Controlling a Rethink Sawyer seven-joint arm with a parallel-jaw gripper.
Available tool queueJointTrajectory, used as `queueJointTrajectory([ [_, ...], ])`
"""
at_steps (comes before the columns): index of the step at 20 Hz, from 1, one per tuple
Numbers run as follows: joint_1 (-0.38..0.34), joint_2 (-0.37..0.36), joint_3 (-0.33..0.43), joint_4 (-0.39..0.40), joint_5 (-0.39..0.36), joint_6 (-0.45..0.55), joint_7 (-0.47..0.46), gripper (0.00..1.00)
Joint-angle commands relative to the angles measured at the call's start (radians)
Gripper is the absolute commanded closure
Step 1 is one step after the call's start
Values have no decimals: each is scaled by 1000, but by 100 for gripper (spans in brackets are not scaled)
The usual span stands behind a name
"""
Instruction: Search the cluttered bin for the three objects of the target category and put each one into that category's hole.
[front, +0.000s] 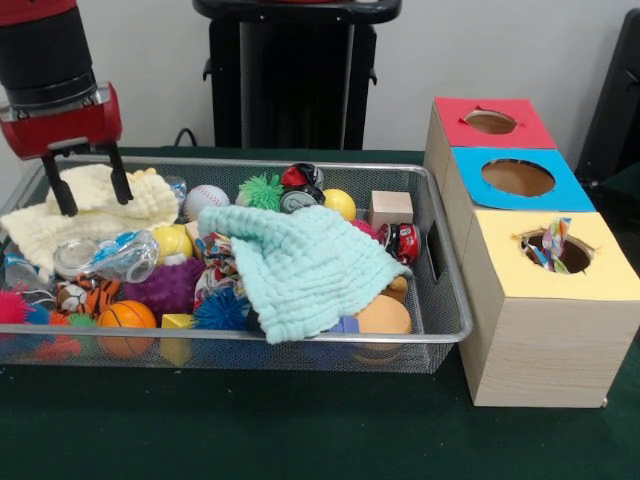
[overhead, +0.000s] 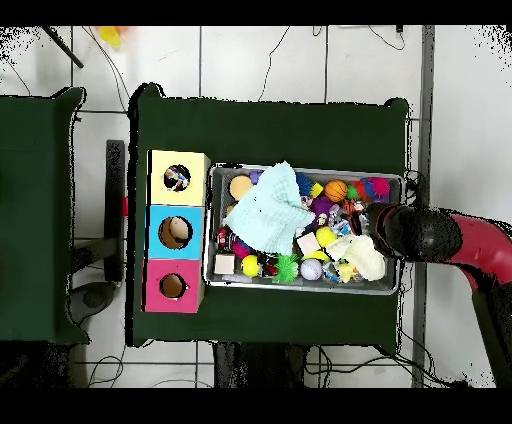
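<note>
One wire bin holds the clutter. Beside it stand three wooden boxes: one red-topped, one blue-topped, one yellow-topped, each with one round hole. In the bin lie two cloths: one mint-green near the middle, one pale yellow at the end away from the boxes. Also inside: one baseball, one small basketball, two plain yellow balls, two wooden cubes, one green spiky ball, one blue spiky ball.
</note>
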Motion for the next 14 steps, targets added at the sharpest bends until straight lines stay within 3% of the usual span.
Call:
queueJointTrajectory([
  [1,25,68,2,61,-49,-36,-109,0],
  [14,33,170,-15,-16,-72,-55,-128,0],
])
